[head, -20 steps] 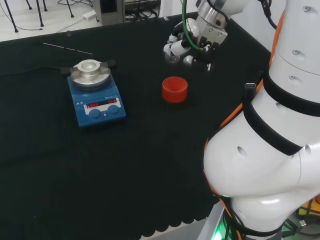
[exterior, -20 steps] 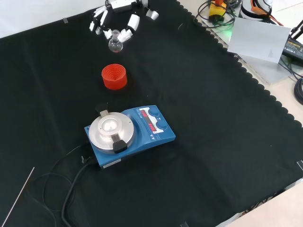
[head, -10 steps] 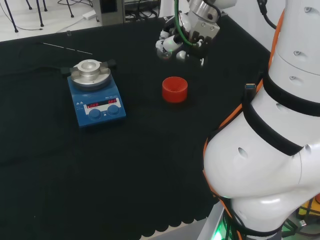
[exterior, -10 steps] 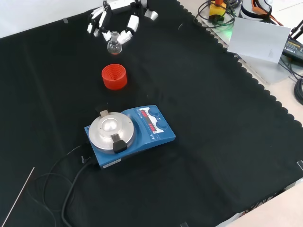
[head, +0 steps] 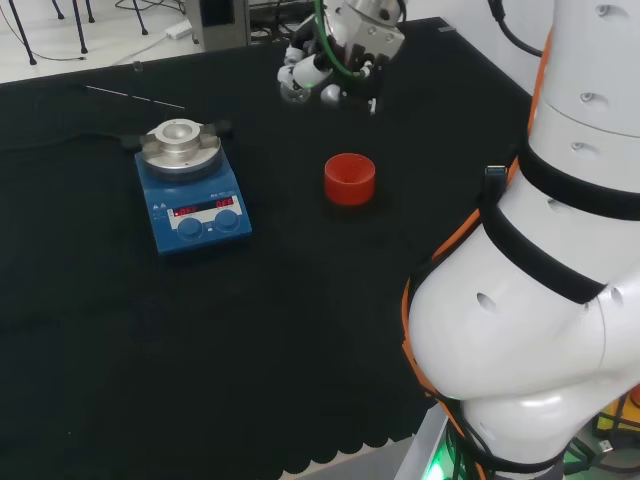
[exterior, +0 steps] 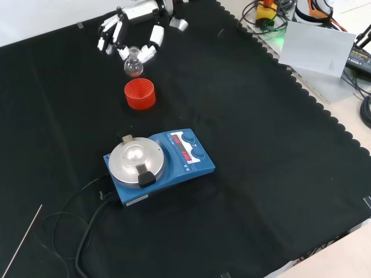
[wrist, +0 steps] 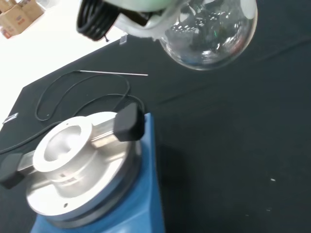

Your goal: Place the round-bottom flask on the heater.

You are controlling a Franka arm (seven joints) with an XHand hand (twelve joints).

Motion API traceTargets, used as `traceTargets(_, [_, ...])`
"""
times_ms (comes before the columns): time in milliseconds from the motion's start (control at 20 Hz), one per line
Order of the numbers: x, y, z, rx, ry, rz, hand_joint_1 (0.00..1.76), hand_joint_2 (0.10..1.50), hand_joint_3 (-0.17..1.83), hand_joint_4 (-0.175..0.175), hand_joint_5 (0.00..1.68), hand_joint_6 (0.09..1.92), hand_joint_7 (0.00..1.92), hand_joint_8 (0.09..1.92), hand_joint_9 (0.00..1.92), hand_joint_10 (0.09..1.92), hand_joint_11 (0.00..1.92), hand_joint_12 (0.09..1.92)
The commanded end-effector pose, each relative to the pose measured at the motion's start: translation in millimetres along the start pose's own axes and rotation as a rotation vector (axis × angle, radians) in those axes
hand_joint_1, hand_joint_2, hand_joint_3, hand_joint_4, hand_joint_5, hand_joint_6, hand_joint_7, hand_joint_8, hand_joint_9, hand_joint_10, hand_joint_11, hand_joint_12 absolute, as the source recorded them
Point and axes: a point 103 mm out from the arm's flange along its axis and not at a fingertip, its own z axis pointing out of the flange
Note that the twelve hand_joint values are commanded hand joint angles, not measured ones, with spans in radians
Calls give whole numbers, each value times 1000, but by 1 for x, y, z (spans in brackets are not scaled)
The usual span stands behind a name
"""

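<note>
My hand (exterior: 134, 23) hangs in the air over the black cloth (exterior: 261, 145), palm down, its fingers (exterior: 155, 36) curled downward and pinched round the neck of the round-bottom flask (exterior: 133, 63). In the front view the flask's clear bulb dangles below my fingertips, neck up, clear of the cloth and just above the far rim of the red ribbed stand (exterior: 139, 94). In the head view my hand (head: 325, 75) sits high near the far edge of the bench, up and to the left of the red stand (head: 349, 178), with my white arm links (head: 540, 280) rising large at the right.

From the wrist, the flask's bulb (wrist: 209, 34) looks large and close, glassy with reflections; I cannot tell whether it holds anything. A white part of my hand (wrist: 141, 19) sits against it.

The heater (exterior: 156, 165), a blue box with a round silver top plate and two black clamps, stands on the cloth nearer the front camera than the stand, well apart from the flask. Its plate (wrist: 73, 165) is bare, with a shallow round hollow in the middle. In the head view the heater (head: 190, 185) lies to the left of the stand. A black cable (exterior: 87, 231) trails from the heater across the cloth, and a thin rod (head: 135, 97) lies beyond it.
</note>
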Motion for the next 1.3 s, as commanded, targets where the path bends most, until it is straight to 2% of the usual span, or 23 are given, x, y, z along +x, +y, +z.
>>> traceTargets(50, [34, 18, 21, 53, 1, -51, 1085, 709, 775, 84, 1058, 1099, 349, 584, 574, 587, 181, 1332])
traceTargets(700, [68, 52, 45, 86, -35, -113, 1089, 701, 784, 78, 1064, 1094, 353, 585, 575, 587, 183, 1331])
traceTargets(1300, [95, 75, 64, 118, -47, -152, 1091, 695, 793, 74, 1069, 1090, 360, 588, 580, 587, 187, 1331])
